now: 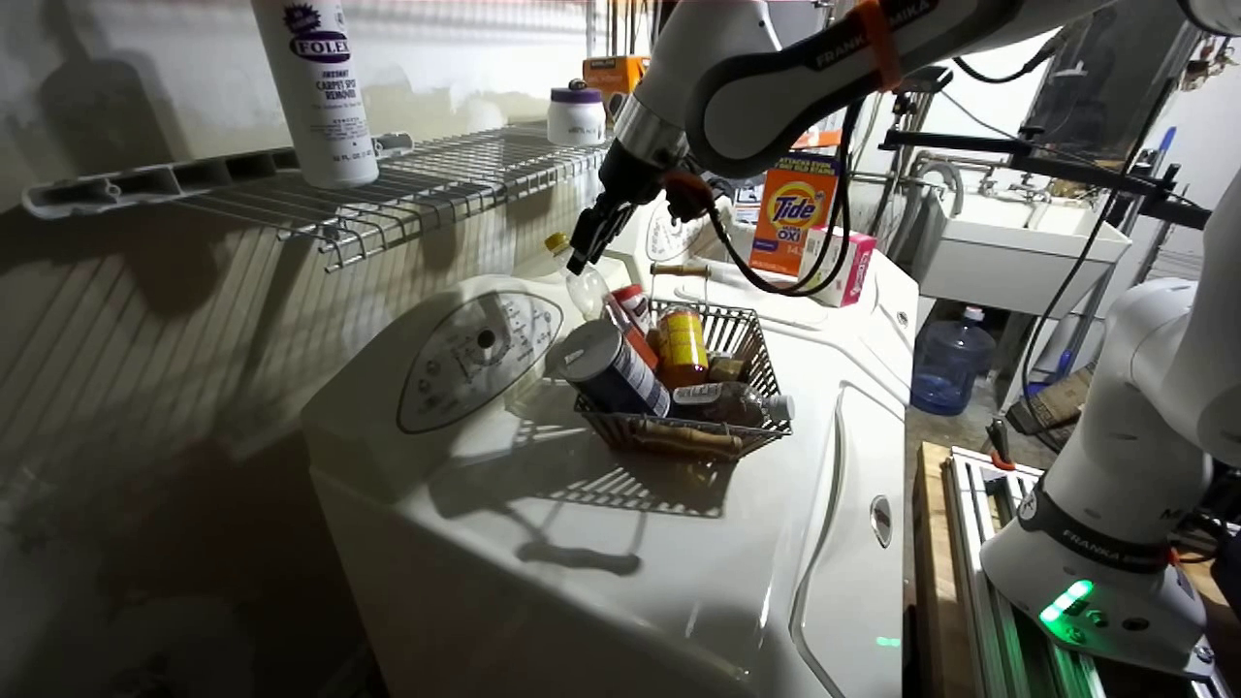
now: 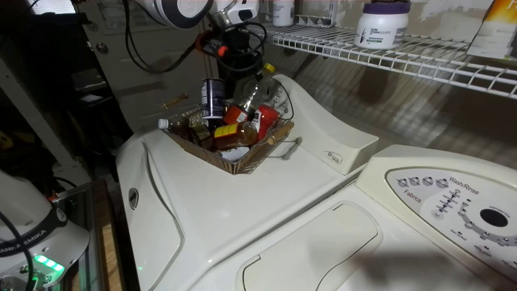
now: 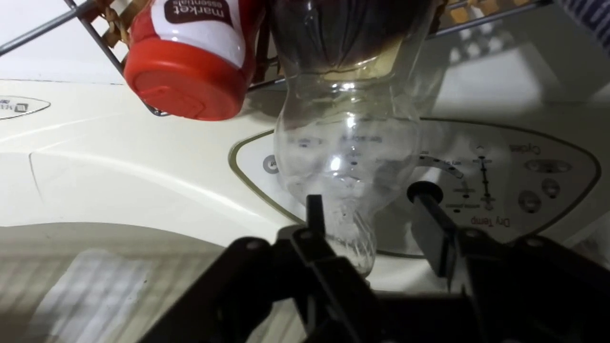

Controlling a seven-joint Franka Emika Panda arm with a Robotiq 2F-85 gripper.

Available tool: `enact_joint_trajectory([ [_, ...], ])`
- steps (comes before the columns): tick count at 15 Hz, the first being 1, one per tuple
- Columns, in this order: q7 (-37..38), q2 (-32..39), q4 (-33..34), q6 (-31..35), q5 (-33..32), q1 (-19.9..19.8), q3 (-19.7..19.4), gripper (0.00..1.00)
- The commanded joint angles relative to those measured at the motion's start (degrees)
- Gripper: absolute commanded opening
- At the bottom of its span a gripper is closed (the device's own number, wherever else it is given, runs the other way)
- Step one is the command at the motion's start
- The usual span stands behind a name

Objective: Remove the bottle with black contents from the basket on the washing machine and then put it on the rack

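Bottle with black contents (image 3: 347,128) shows yellow cap (image 1: 556,242) in both exterior views, dark fill (image 3: 345,28) top-centre in wrist view; fingers (image 3: 434,233) parted, gripping nothing.

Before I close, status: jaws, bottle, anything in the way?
Jaws open, nothing gripped. Bottle with black contents leaning in basket, neck near jaws. Red-lidded container close beside bottle.

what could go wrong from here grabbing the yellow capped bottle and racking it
The gripper, open near the narrowing neck of the bottle, might slip when it closes. Lifting could drag the red-lidded container close beside it. At the rack, the bottle might bump the purple-lidded jar standing there.
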Motion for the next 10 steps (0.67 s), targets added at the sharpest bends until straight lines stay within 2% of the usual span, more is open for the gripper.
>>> enact_joint_trajectory([
  [1, 2.8, 2.3, 1.3, 2.1, -2.4, 0.5, 0.2, 0.84],
  [3, 3.7, 3.0, 1.4, 2.7, -3.5, 0.6, 0.2, 0.98],
  [7, 5.4, 4.3, 1.6, 3.6, -5.8, 0.9, -0.1, 1.0],
  [8, 6.5, 4.4, 1.6, 3.7, -6.8, 1.0, -0.3, 0.75],
  [9, 7.0, 4.3, 1.6, 3.8, -7.3, 1.1, -0.3, 0.75],
  [10, 7.8, 4.1, 1.5, 3.6, -8.2, 1.1, -0.5, 0.68],
])
